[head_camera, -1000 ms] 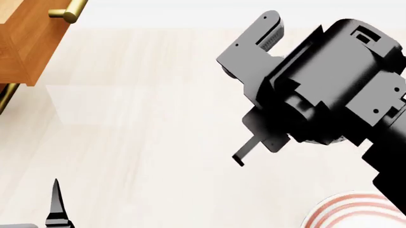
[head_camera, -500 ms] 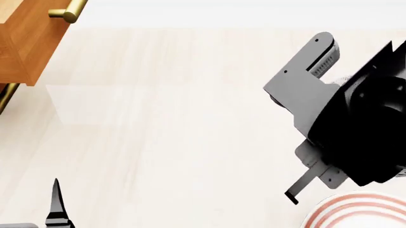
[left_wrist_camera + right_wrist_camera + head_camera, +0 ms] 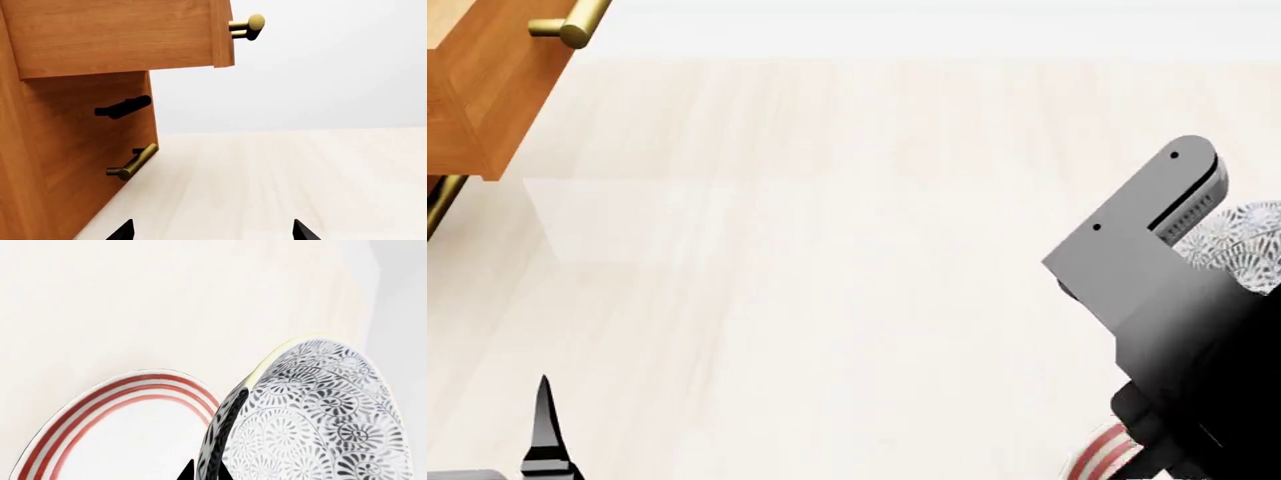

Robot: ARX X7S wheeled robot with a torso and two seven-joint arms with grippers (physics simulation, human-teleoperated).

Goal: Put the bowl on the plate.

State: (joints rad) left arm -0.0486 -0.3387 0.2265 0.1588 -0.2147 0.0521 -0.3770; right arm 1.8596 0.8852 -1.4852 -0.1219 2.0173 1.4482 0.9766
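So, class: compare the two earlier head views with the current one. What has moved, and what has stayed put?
The right claw has swung from the upper right of the head view down toward the lower right, and its arm now covers most of the plate. The bowl, barely seen before, now shows beside it; the right wrist view shows the claw clamped on its rim. The left claw, cabinet and table are unchanged.

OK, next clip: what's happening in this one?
The right gripper holds the patterned bowl by its rim, one finger on each side of the wall, with the bowl tipped. The red-ringed plate lies on the pale table close beside the bowl; the bowl is not set down on it yet. The left gripper is open and empty, near the wooden cabinet.
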